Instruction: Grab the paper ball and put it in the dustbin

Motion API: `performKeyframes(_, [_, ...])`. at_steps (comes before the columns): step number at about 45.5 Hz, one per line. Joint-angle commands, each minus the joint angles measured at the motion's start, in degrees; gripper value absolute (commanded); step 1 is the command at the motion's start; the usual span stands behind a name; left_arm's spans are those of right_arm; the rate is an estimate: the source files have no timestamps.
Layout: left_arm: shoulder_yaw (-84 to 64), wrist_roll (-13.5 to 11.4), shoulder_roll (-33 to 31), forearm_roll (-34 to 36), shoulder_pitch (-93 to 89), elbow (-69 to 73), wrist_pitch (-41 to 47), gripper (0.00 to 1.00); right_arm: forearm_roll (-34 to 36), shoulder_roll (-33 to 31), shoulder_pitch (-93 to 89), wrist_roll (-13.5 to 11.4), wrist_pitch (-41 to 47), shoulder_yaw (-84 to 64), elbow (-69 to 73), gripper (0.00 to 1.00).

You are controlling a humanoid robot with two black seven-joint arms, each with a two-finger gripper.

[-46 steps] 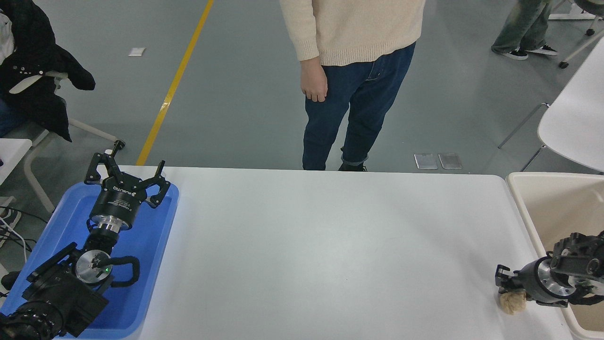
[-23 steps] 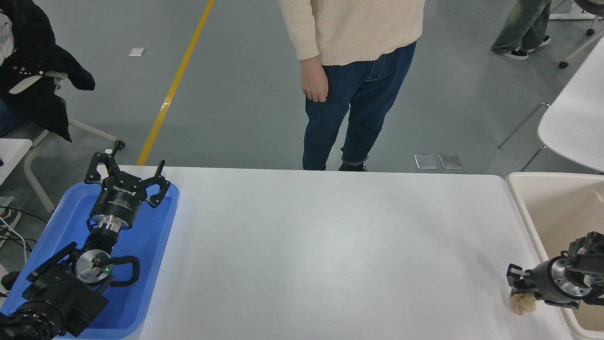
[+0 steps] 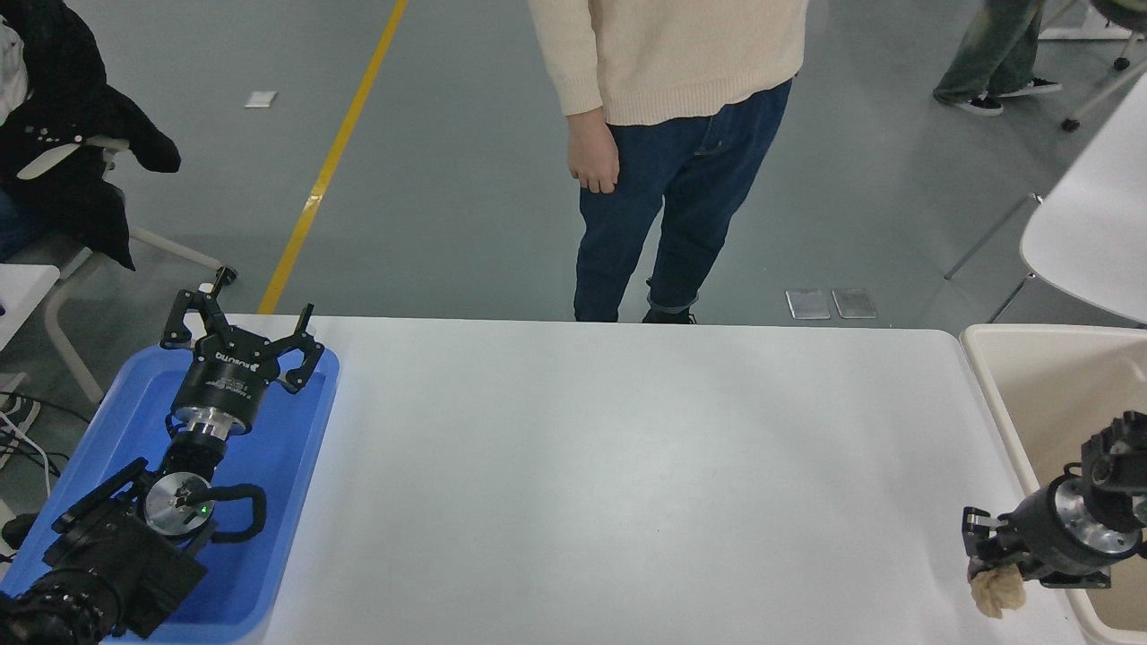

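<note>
The tan-brown crumpled paper ball (image 3: 996, 592) hangs at the table's near right corner, held in my right gripper (image 3: 982, 563), which is shut on it. The right arm comes in from the right edge and crosses the left rim of the cream-beige dustbin (image 3: 1002, 391), which stands just off the table's right end. The ball is over the table, just left of the bin's rim. My left gripper (image 3: 240, 327) is parked, open and empty, above the blue tray.
A shallow blue tray (image 3: 296, 448) lies on the white table's (image 3: 627, 466) left end under the left arm. A person in a cream sweater and jeans (image 3: 672, 134) stands at the far side. A white chair (image 3: 1089, 233) is at the far right.
My right gripper has lifted the paper ball a little way up from the table. The left arm has not moved.
</note>
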Motion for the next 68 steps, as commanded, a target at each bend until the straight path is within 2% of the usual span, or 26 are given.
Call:
performKeyframes(1, [0.01, 0.01, 0.08, 0.03, 0.01, 0.0, 0.0, 1.0, -0.06, 0.08, 16.88, 0.1, 14.36, -5.87, 5.17, 0.0])
performKeyframes(20, [0.09, -0.08, 0.08, 0.03, 0.01, 0.0, 0.0, 1.0, 1.26, -1.24, 41.85, 0.36, 14.36, -13.34, 5.26, 0.0])
performKeyframes(43, [0.01, 0.01, -0.01, 0.03, 0.01, 0.0, 0.0, 1.0, 2.84, -1.06, 50.21, 0.36, 14.36, -17.57, 5.26, 0.0])
performKeyframes(49, [0.01, 0.01, -0.01, 0.03, 0.01, 0.0, 0.0, 1.0, 2.93, -1.5, 49.51, 0.27, 14.36, -17.65, 4.56, 0.0])
performKeyframes(53, [0.01, 0.01, -0.01, 0.03, 0.01, 0.0, 0.0, 1.0, 2.84, -4.39, 48.46, 0.27, 14.36, -18.09, 2.98, 0.0])
performKeyframes(68, [0.01, 0.01, -0.01, 0.03, 0.01, 0.0, 0.0, 1.0, 3.28, -12.58, 25.88, 0.27, 14.36, -16.08, -17.58, 0.0])
